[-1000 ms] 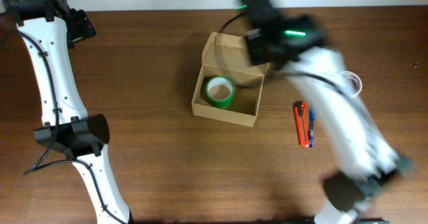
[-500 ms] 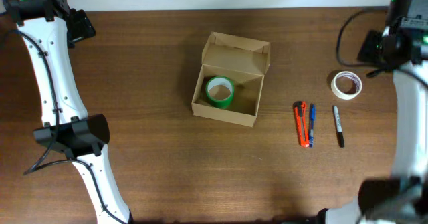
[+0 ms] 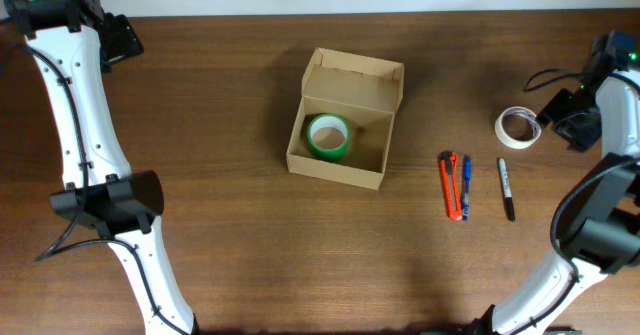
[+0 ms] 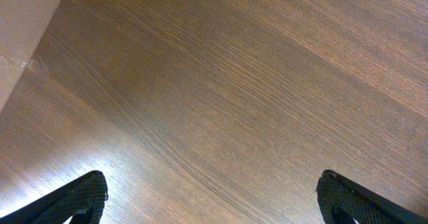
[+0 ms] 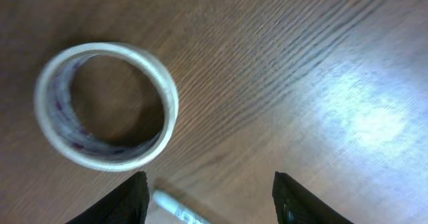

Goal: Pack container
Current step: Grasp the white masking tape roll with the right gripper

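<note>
right tool (image 5: 211, 192) empty — tape (image 3: 328, 154) in container (image 3: 340, 172)

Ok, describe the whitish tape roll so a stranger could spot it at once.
From the open cardboard box mid-table, go right past the orange cutter, blue pen and black marker lying side by side. Beyond the marker's far end the whitish tape roll lies flat. It's the only roll outside the box; the green roll sits inside.

Overhead you get even, sharp light; white glare blooms on the tabletop (image 4: 80, 150) in both wrist views. The tape roll (image 5: 100, 156) looks slightly blurred.
</note>
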Robot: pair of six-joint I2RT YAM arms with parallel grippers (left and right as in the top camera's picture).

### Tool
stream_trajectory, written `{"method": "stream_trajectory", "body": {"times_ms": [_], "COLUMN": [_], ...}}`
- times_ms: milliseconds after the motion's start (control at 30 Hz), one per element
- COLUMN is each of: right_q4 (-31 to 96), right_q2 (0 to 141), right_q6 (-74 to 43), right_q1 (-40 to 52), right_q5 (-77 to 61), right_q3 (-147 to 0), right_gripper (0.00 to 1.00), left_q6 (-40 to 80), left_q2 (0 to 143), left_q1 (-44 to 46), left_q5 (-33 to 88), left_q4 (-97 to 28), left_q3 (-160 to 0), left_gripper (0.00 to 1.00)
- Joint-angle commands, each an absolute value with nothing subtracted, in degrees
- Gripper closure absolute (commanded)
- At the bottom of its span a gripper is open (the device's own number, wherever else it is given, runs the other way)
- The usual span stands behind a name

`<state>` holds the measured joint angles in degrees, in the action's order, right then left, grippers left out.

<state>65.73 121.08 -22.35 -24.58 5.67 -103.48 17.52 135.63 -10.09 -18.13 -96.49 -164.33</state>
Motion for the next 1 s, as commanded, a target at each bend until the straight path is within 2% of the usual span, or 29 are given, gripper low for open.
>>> {"method": "stream_trajectory", "body": {"times_ms": [0,700,800,867,967], "right_q4": [65.0,61.2,61.2,61.2,61.2], "right_q2": [123.5,131.4,132.0,132.1,132.1], "right_q6": [-23.4,-23.4,-23.4,-23.4,-23.4], "right_q1": [-25.1,-25.1,-25.1,-25.1,-25.1], "right_q5": [4.2,1.9,1.7,1.7,1.7], "right_q3": [-103.4,-103.4,-103.4,-103.4,-103.4], "right_gripper": [0.39,0.42,0.50,0.60,0.93], "left_q6": [16.8,16.8,16.8,16.8,16.8], "left_q2": [133.4,133.4,133.4,133.4,133.4], "left_q1": [-10.3,-10.3,-10.3,-10.3,-10.3], "left_q5": [-17.7,-17.7,-17.7,-17.7,-17.7], "left_q4": [-96.7,-96.7,-96.7,-96.7,-96.7], "left_q3": [-164.1,-164.1,-164.1,-164.1,-164.1], "left_gripper": [0.00,0.00,0.00,0.00,0.00]}}
